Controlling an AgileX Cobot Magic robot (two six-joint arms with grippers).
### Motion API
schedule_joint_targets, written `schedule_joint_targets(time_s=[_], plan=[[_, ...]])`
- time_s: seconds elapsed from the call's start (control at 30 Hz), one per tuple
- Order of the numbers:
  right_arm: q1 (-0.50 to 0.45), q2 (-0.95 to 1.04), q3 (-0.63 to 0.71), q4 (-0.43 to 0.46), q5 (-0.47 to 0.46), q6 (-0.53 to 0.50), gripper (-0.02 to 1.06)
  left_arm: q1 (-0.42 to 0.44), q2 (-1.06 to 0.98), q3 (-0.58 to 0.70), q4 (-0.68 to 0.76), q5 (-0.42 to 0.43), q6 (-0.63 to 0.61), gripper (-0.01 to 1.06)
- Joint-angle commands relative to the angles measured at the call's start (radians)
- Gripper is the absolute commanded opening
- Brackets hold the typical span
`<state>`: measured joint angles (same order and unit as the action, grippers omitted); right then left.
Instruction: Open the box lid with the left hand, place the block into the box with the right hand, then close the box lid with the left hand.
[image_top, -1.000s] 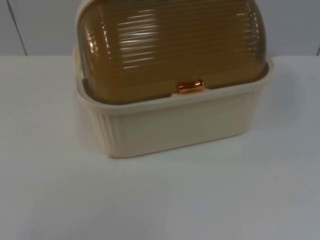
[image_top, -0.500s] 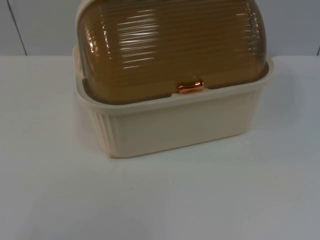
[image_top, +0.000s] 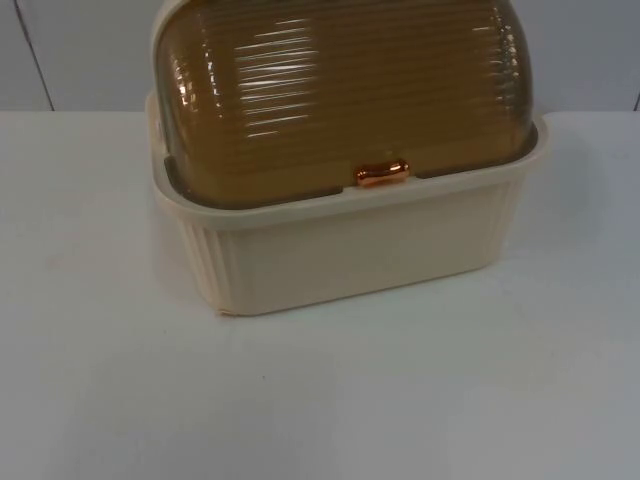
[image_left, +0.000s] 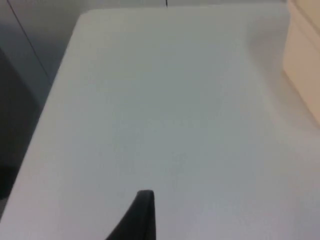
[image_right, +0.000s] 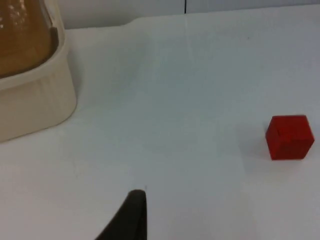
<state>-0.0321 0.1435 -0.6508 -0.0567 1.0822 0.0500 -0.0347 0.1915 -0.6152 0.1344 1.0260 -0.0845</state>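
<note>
The near part of the white desk (image_top: 320, 400) lies bare in the top view. Behind it stands the cream box (image_top: 350, 250), its back close to the desk's far edge by the grey wall (image_top: 80, 50). Its ribbed amber lid (image_top: 340, 90) is down, with a copper handle (image_top: 382, 173) at the middle of the lid's front rim.

The left gripper (image_left: 142, 220) hangs over the desk to the left of the box (image_left: 302, 65), near the desk's left edge; one black fingertip shows, so I cannot tell whether it is spread or pressed together.

The right gripper (image_right: 130, 217) hangs over the desk right of the box (image_right: 30, 95); its state likewise cannot be told. The red block (image_right: 289, 137) sits on the desk, well apart from the box.
</note>
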Motion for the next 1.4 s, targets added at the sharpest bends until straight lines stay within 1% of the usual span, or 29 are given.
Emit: schedule_joint_targets(time_s=[0.0, 0.07, 0.13, 0.17, 0.23, 0.33, 0.37, 0.43, 0.47, 0.5, 0.57, 0.6, 0.67, 0.77, 0.8, 0.83, 1.0, 1.07, 1.1, 1.17, 1.2, 1.27, 1.3, 1.33, 1.37], plan=[[-0.004, 0.05, -0.053, -0.025, -0.042, 0.004, 1.05, -0.003, 0.05, -0.05, 0.015, -0.073, -0.022, 1.04], [-0.004, 0.117, -0.119, -0.046, -0.061, 0.004, 1.05, -0.003, 0.141, -0.134, 0.054, -0.147, -0.062, 1.04], [-0.004, 0.188, -0.189, -0.054, -0.081, 0.004, 1.05, -0.003, 0.256, -0.22, 0.06, -0.165, -0.062, 1.04], [-0.004, 0.188, -0.189, -0.054, -0.081, 0.004, 1.05, -0.003, 0.256, -0.22, 0.06, -0.165, -0.062, 1.04], [-0.004, 0.255, -0.252, -0.054, -0.094, 0.004, 1.05, -0.003, 0.362, -0.306, 0.058, -0.179, -0.047, 1.04], [-0.004, 0.355, -0.339, -0.069, -0.098, 0.004, 1.05, -0.003, 0.472, -0.388, 0.048, -0.228, -0.044, 1.04], [-0.004, 0.355, -0.339, -0.069, -0.098, 0.004, 1.05, -0.003, 0.472, -0.388, 0.048, -0.228, -0.044, 1.04], [-0.004, 0.435, -0.404, -0.092, -0.119, 0.004, 1.05, -0.003, 0.536, -0.423, 0.03, -0.254, -0.044, 1.04], [-0.004, 0.452, -0.416, -0.104, -0.124, 0.004, 1.05, -0.003, 0.561, -0.432, 0.03, -0.261, -0.044, 1.04], [-0.004, 0.488, -0.433, -0.122, -0.141, 0.008, 1.05, -0.003, 0.586, -0.441, 0.03, -0.268, -0.044, 1.04], [-0.004, 0.56, -0.47, -0.188, -0.173, 0.046, 1.05, -0.003, 0.627, -0.448, 0.03, -0.283, -0.044, 1.04], [-0.004, 0.56, -0.47, -0.188, -0.173, 0.046, 1.05, -0.003, 0.627, -0.448, 0.03, -0.283, -0.044, 1.04], [-0.004, 0.644, -0.517, -0.205, -0.196, 0.05, 1.05, -0.003, 0.654, -0.448, 0.03, -0.315, -0.051, 1.04], [-0.004, 0.715, -0.558, -0.151, -0.205, 0.01, 1.05, -0.003, 0.678, -0.448, 0.034, -0.349, -0.051, 1.04], [-0.004, 0.715, -0.558, -0.151, -0.205, 0.01, 1.05, -0.003, 0.678, -0.448, 0.034, -0.349, -0.051, 1.04], [-0.004, 0.752, -0.573, -0.12, -0.221, 0.002, 1.05, -0.003, 0.687, -0.448, 0.039, -0.353, -0.051, 1.04], [-0.004, 0.804, -0.576, -0.097, -0.233, 0.024, 1.05, -0.003, 0.698, -0.448, 0.085, -0.373, -0.051, 1.04], [-0.004, 0.822, -0.576, -0.068, -0.21, 0.051, 1.05, -0.003, 0.707, -0.448, 0.09, -0.373, -0.051, 1.04], [-0.006, 0.827, -0.576, -0.066, -0.203, 0.059, 1.05, -0.003, 0.715, -0.448, 0.088, -0.373, -0.051, 1.04], [-0.021, 0.842, -0.576, -0.073, -0.16, 0.074, 1.05, -0.003, 0.723, -0.446, 0.085, -0.373, -0.051, 1.04], [-0.021, 0.842, -0.576, -0.073, -0.16, 0.074, 1.05, -0.003, 0.723, -0.446, 0.085, -0.373, -0.051, 1.04], [-0.064, 0.844, -0.576, -0.068, -0.143, 0.06, 1.05, -0.003, 0.731, -0.446, 0.084, -0.374, -0.051, 1.04], [-0.096, 0.844, -0.576, -0.052, -0.136, 0.034, 1.05, -0.003, 0.732, -0.446, 0.084, -0.379, -0.051, 1.04], [-0.129, 0.844, -0.576, -0.016, -0.125, -0.019, 1.05, -0.003, 0.732, -0.446, 0.084, -0.38, -0.051, 1.04], [-0.151, 0.844, -0.576, 0.014, -0.12, -0.05, 1.05, -0.005, 0.734, -0.446, 0.084, -0.38, -0.051, 1.04]])
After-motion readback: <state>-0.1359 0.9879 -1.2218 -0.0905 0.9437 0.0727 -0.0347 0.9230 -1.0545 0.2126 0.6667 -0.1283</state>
